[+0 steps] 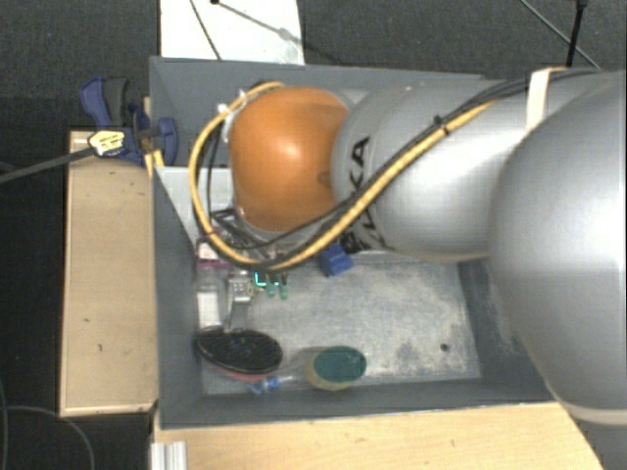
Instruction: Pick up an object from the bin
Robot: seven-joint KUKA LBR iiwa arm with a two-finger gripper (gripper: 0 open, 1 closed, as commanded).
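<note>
My gripper [238,297] reaches down below the orange cover at the bin's left side, just above the front-left corner. Right beneath it lies a black oval brush [238,352] with a reddish rim, flat on the bin floor. A white block [209,307] stands against the left wall beside the gripper. A round tan disc with a dark green top [337,365] lies right of the brush along the front wall.
A small blue piece [336,261] pokes out from under the arm near the bin's middle. A pink bit [208,255] sits by the left wall. A tiny blue scrap [265,387] lies at the front wall. The arm covers the bin's back and right.
</note>
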